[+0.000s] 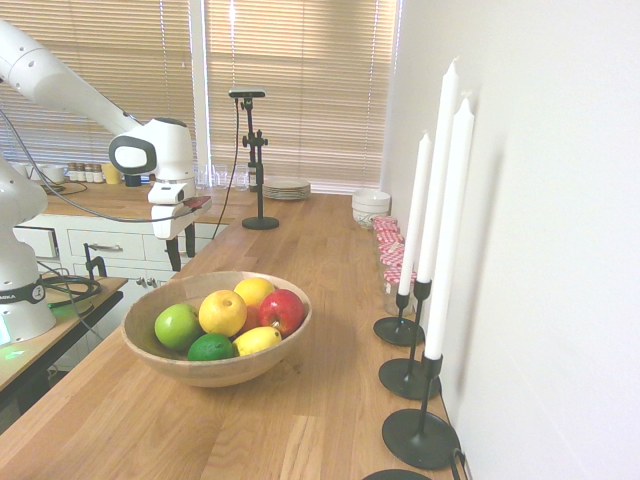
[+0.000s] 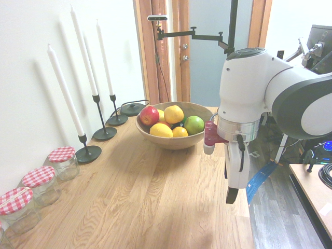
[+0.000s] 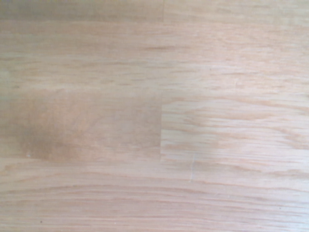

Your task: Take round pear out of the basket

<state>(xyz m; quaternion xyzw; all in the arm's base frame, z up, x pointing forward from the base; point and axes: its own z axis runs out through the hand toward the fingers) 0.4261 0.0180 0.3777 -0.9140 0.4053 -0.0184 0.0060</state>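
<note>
The fingers [image 1: 174,254] of the gripper [image 1: 181,250] hang spread wide apart with nothing between them, above the worktop's [image 1: 330,250] edge, well apart from the basket [image 1: 216,368]. There the round pear [image 1: 222,312] lies in the basket's middle, touching a red apple [image 1: 283,309] and a green apple [image 1: 178,325]. From the second exterior view, the gripper [image 2: 236,171] points down near the worktop's [image 2: 135,202] edge, and the pear [image 2: 173,113] sits atop the fruit. The wrist view shows only bare wood [image 3: 154,116].

wooden countertop [image 1: 330,300], white wall [image 1: 540,200], window blinds [image 1: 300,90]
</note>
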